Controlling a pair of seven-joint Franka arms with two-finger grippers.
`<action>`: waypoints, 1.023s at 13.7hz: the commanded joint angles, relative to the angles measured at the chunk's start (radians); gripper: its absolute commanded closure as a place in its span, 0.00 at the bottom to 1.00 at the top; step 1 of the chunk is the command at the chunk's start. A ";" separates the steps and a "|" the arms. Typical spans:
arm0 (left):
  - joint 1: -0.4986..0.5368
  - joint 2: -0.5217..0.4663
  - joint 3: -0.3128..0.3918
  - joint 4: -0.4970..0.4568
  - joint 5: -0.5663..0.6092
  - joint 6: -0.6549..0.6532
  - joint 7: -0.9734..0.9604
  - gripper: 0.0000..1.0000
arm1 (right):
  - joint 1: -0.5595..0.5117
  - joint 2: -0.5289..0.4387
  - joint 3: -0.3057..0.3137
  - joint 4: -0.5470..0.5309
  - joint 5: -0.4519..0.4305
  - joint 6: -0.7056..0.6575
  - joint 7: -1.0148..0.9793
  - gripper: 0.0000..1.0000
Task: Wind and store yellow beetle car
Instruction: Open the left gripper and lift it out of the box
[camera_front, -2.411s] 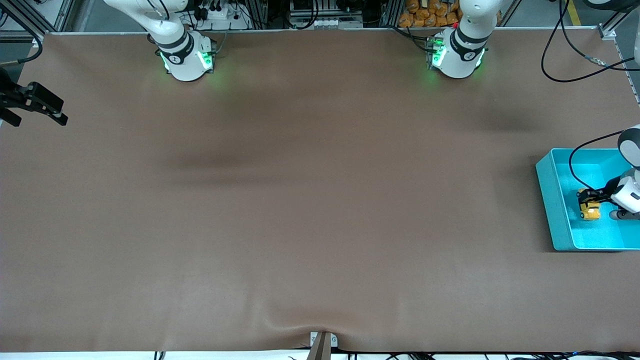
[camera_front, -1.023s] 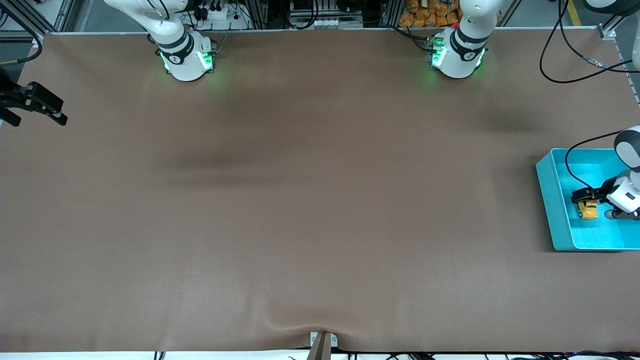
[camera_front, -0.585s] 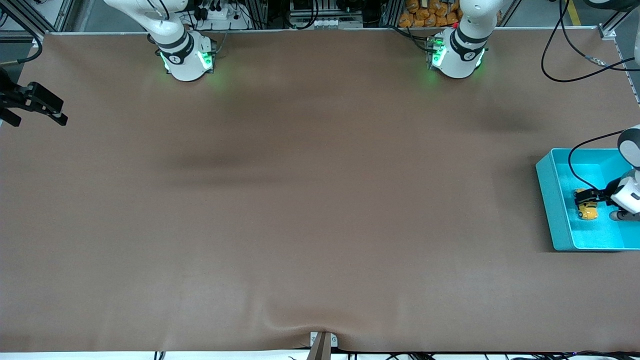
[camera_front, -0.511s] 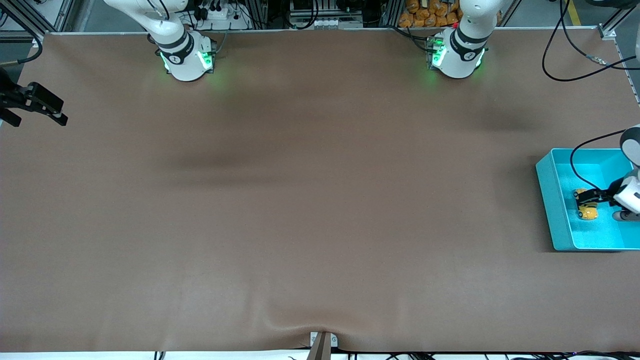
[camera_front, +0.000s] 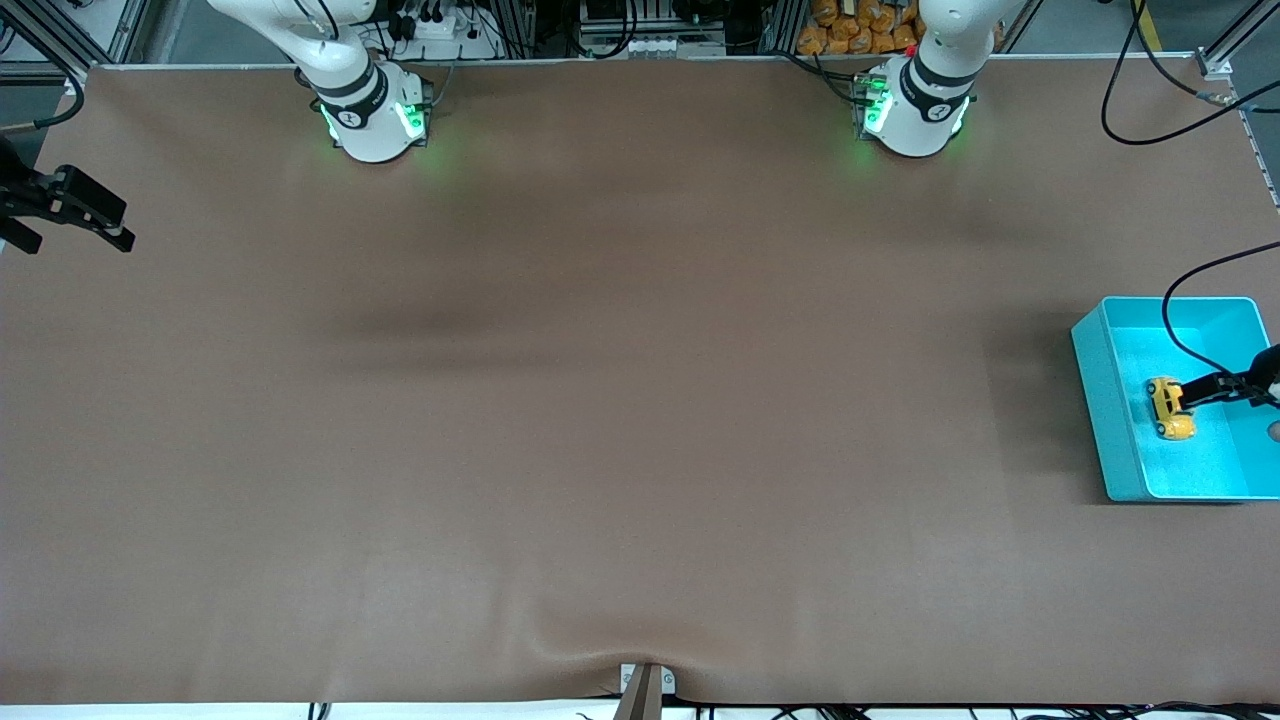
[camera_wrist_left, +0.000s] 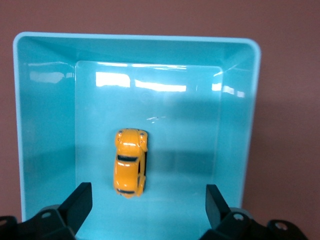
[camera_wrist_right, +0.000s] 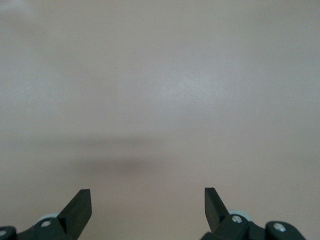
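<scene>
Cyan bin (camera_front: 1100, 400) at the left arm's end of the desk (camera_front: 600, 400) holds the yellow beetle car (camera_wrist_left: 130, 162). Left gripper (camera_wrist_left: 147, 207) spread above it, empty. Right gripper (camera_wrist_right: 147, 207) spread, waiting over bare desk.

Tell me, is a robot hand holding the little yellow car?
No. The yellow beetle car lies loose in the cyan bin; the left hand above it and the right hand are both open, empty.

The yellow beetle car (camera_wrist_left: 130, 162) has a glossy, smooth painted-looking shell with bright highlights on its roof. The cyan bin (camera_wrist_left: 45, 100) looks like smooth moulded plastic, its floor shiny enough to mirror the lights. The table (camera_front: 600, 400) wears a matt brown cloth-like cover, slightly rippled at the near edge. The arm bases (camera_front: 372, 110) are smooth, glossy white.
</scene>
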 joint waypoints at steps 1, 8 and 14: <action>0.003 -0.082 -0.050 -0.016 -0.015 -0.083 -0.080 0.00 | -0.006 0.010 0.003 0.025 -0.008 -0.014 0.013 0.00; 0.005 -0.198 -0.269 -0.019 -0.016 -0.267 -0.195 0.00 | -0.003 0.010 0.003 0.033 -0.005 -0.017 0.028 0.00; -0.024 -0.307 -0.346 -0.006 -0.131 -0.376 -0.267 0.00 | -0.010 0.012 0.002 0.039 0.000 -0.017 0.025 0.00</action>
